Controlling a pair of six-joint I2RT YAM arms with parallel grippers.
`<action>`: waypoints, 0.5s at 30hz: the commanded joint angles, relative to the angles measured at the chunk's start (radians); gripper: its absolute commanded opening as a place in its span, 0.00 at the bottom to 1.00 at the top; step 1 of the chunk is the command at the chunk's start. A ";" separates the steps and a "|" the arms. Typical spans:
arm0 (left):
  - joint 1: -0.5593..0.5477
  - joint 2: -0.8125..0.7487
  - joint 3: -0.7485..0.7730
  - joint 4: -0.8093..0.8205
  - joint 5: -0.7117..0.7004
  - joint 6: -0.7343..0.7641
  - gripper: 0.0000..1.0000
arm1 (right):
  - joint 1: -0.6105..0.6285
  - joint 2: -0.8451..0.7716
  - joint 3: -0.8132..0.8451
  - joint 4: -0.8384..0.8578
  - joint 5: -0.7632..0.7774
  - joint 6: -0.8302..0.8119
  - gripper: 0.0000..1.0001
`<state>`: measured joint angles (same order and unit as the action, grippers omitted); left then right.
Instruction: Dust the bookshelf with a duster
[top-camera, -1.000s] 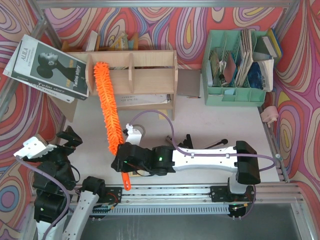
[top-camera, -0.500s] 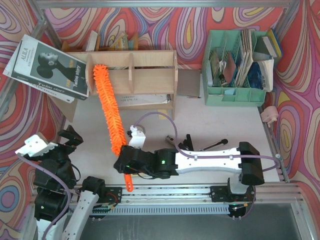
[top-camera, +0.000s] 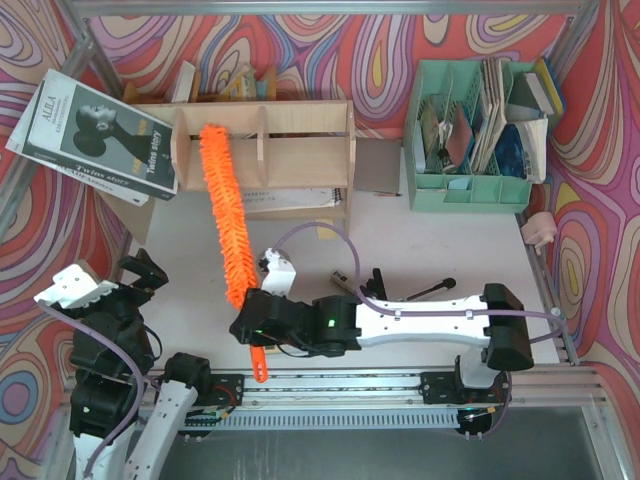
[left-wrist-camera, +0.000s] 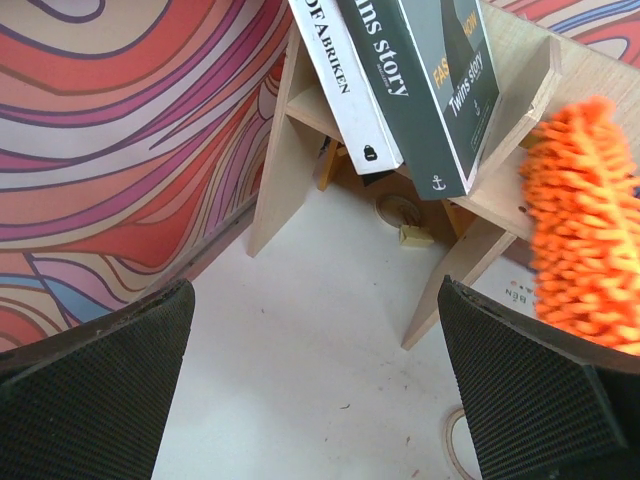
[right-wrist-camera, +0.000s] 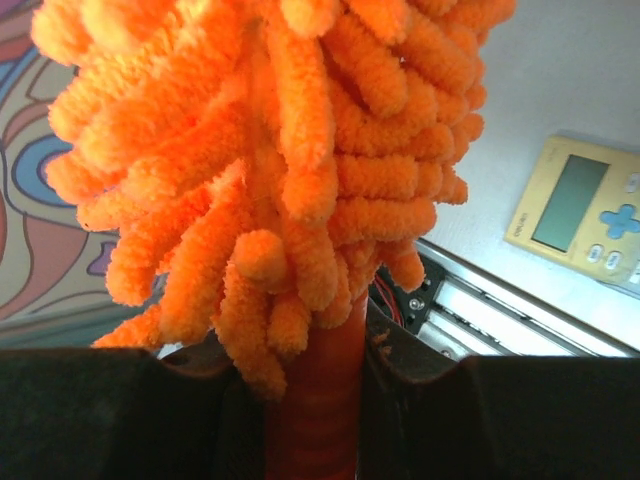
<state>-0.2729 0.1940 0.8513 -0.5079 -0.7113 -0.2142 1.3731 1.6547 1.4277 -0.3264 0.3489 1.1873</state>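
**Duster at the shelf's left bay, clamped by the right claw**

From above: found the right gripper (top-camera: 252, 330) clamped on the thin handle (top-camera: 258, 362) of the duster (top-camera: 225, 210), close to the near edge of the table (top-camera: 430, 240). Traced the fluffy head running away to the far side, ending over the left compartment of the bookshelf (top-camera: 300, 150), just right of the leaning books (top-camera: 100, 130). Could not tell from here how firmly the tip pressed on the wood. Spotted the left gripper (top-camera: 138, 278) at the near left, well apart from the shelf, jaws spread wide around nothing.

Left wrist: looked out between two parted fingers (left-wrist-camera: 90, 390) at the shelf's left side panel (left-wrist-camera: 280, 150), with books (left-wrist-camera: 420, 80) tipped over it and the orange head (left-wrist-camera: 580, 220) at the right edge, against the shelf top.

Right wrist: saw the jaws squeezed onto the handle (right-wrist-camera: 315, 400) right beneath the noodles (right-wrist-camera: 290, 150), with a calculator (right-wrist-camera: 575, 210) on the table to the right.

Judged as mid-sweep on the first bay. Called for a slow, light drag rightward across the dividers, with enough pressure to bend the noodles. Called also for a steady wrist, lest the slim handle twist in the grip. Best kept off the leaning books, likely to slide if nudged.
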 joint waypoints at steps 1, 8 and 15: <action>0.006 0.005 0.016 -0.006 -0.004 -0.004 0.98 | 0.007 0.031 0.067 0.045 -0.031 -0.068 0.00; 0.006 0.008 0.018 -0.006 0.000 -0.004 0.98 | 0.009 -0.124 -0.099 0.025 0.118 0.070 0.00; 0.006 0.005 0.016 -0.005 0.001 -0.004 0.99 | 0.021 -0.168 -0.105 0.029 0.178 0.064 0.00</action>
<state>-0.2729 0.1944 0.8520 -0.5083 -0.7109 -0.2142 1.3808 1.5177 1.2942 -0.3267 0.4168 1.2465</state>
